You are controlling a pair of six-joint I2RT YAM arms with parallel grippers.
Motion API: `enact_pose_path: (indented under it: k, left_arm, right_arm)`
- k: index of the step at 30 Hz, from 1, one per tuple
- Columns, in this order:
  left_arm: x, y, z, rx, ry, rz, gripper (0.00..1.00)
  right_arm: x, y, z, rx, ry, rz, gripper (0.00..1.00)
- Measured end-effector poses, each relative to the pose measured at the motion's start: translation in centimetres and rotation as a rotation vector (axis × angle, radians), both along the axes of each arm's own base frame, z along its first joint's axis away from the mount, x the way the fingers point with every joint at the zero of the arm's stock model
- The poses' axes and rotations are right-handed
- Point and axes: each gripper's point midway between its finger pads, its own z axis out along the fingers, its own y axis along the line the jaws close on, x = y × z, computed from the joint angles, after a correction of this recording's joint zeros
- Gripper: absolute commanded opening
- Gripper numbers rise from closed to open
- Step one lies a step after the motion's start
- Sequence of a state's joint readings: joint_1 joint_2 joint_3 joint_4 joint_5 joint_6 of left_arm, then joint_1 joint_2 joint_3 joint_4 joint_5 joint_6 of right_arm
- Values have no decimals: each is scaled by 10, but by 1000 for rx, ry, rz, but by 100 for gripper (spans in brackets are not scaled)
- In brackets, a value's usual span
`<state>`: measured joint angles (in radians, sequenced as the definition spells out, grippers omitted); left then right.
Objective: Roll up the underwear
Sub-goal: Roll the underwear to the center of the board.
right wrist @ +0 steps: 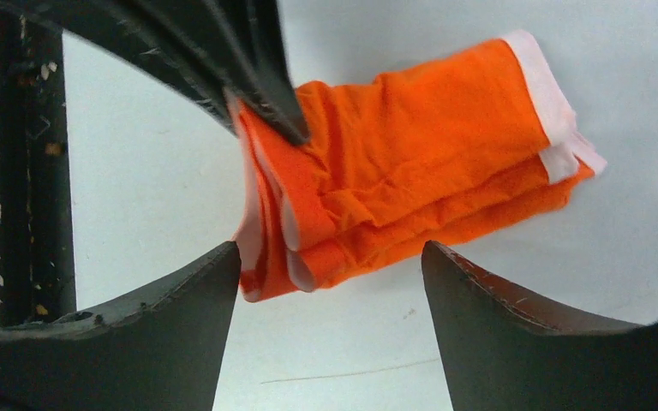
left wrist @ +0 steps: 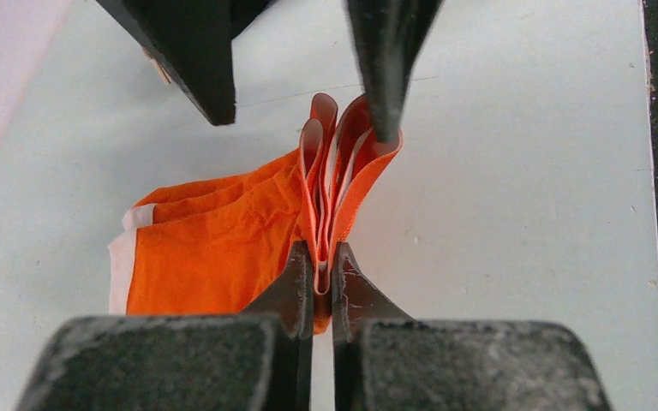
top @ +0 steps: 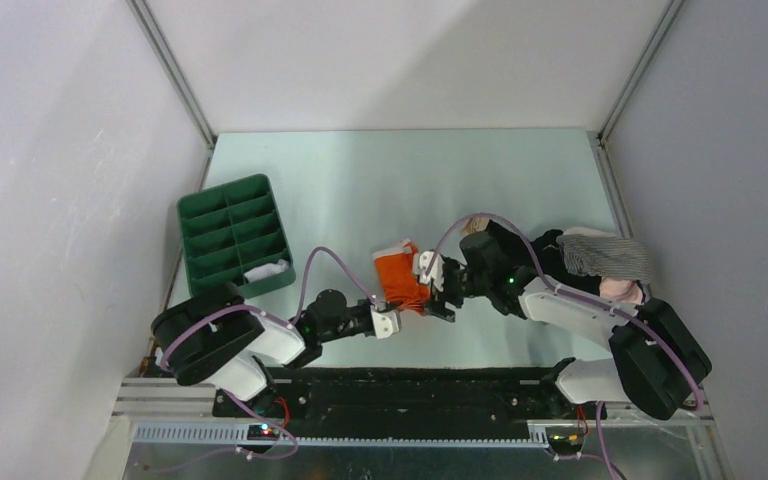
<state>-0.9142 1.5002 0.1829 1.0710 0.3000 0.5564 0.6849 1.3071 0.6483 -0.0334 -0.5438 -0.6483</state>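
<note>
The orange underwear [top: 400, 275] with white trim lies folded in layers at the table's middle. My left gripper [top: 396, 310] reaches it from the near side and is shut on the stacked fold edge; in the left wrist view the layers [left wrist: 214, 248] are pinched between the jaws of that gripper [left wrist: 323, 274]. My right gripper [top: 432, 290] stands open at the far end of the same edge, and one of its fingers [left wrist: 385, 77] touches the fold. In the right wrist view the underwear [right wrist: 411, 163] sits just beyond my open right gripper [right wrist: 330, 270], held by my left gripper there.
A green divided tray [top: 222, 215] stands at the left with a white rolled garment [top: 268, 270] in a near compartment. A heap of clothes, grey striped on top [top: 610, 255], lies at the right behind my right arm. Walls close in on both sides.
</note>
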Motion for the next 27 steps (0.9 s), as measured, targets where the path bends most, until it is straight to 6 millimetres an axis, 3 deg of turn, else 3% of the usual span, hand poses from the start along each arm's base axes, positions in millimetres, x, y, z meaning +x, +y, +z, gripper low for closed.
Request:
enact_pose_path:
  k: [7, 13, 19, 27]
  left_arm:
    - [0, -1, 2, -15, 11, 6, 0]
    - [0, -1, 2, -17, 18, 8, 0]
    - [3, 1, 2, -21, 27, 21, 0]
    - [14, 9, 1, -34, 60, 81, 0]
  right_arm:
    - [-22, 6, -14, -13, -95, 154, 80]
    - [-26, 12, -10, 5, -159, 232, 78]
    - [-30, 23, -7, 14, -195, 257, 68]
    - [-19, 31, -14, -12, -244, 225, 55]
